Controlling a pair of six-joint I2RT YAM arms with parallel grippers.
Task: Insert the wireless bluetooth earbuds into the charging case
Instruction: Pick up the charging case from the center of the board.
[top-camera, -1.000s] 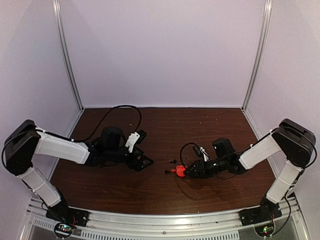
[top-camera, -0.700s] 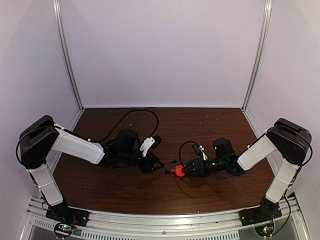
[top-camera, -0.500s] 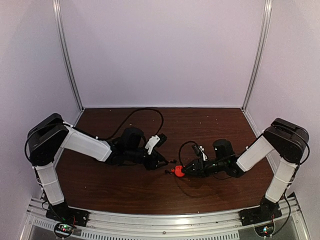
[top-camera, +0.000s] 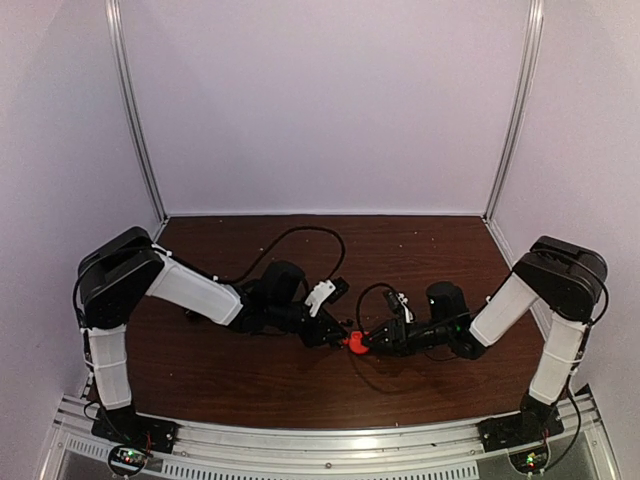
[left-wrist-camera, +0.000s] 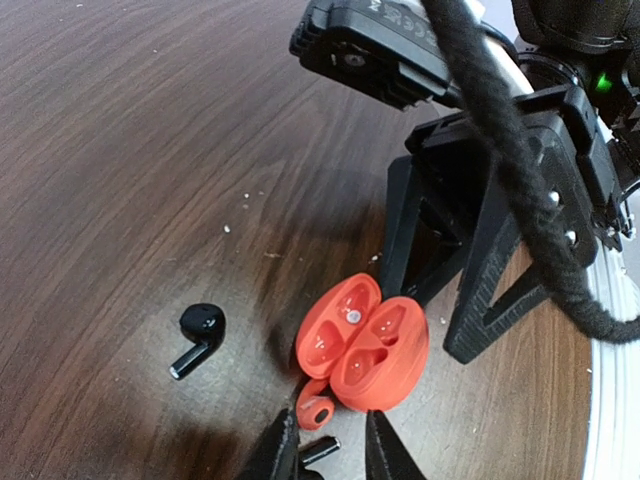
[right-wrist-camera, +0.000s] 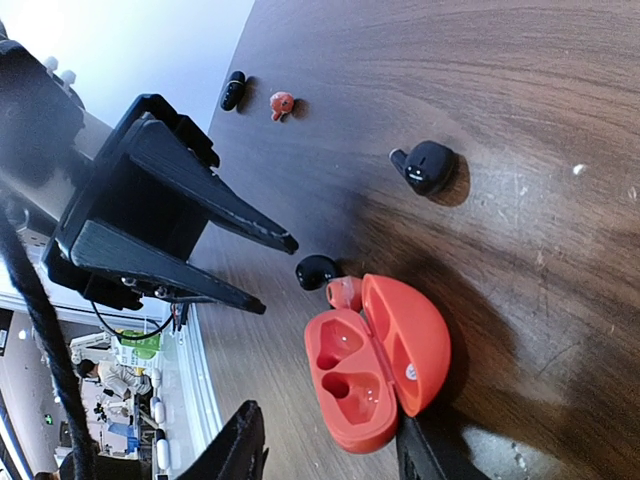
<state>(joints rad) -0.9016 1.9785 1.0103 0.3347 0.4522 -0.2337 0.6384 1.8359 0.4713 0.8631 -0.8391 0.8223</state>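
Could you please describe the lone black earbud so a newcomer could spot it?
Start at the open red case on the table. The earbud lies apart from it. Its black neighbour sits beside a red earbud; this one lies alone.

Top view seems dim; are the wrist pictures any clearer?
Top external: table dark, red case a tiny blob. Left wrist: case sharp, pale sheen on the table upper left. Right wrist: case sharp, dark shadow beside it, far background washed out.
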